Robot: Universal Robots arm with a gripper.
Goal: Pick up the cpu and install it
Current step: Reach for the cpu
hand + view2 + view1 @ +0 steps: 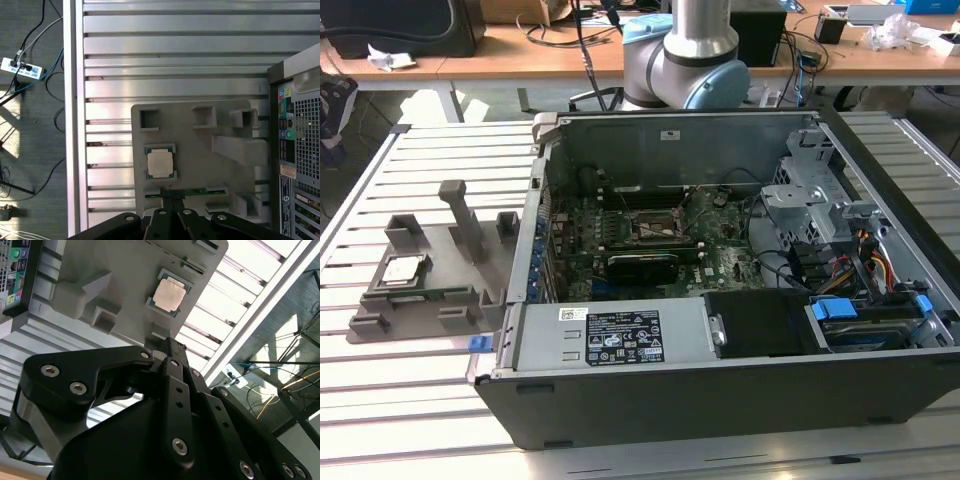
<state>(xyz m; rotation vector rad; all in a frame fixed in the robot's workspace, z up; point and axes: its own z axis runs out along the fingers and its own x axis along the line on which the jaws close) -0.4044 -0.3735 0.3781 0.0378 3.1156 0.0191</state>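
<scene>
The cpu [402, 270] is a thin square chip with a dull silver top. It lies flat in a recess of the grey holder block [450, 250], at the exterior view's left of the open computer case. Both wrist views look down on the cpu [170, 295] [160, 163] from well above. My black gripper [170, 192] [168, 342] hangs high over the holder's edge, clear of the chip. Its fingers are shut together with nothing between them. The black-and-metal socket frame [655, 226] sits in the middle of the green motherboard inside the case.
The open case [620, 340] has tall metal walls, a drive cage [805, 205] and cable bundles at the exterior view's right. A green memory strip [186, 190] lies in the holder near the chip, and upright grey posts [465, 215] rise from it. Everything stands on a slatted metal table [380, 190].
</scene>
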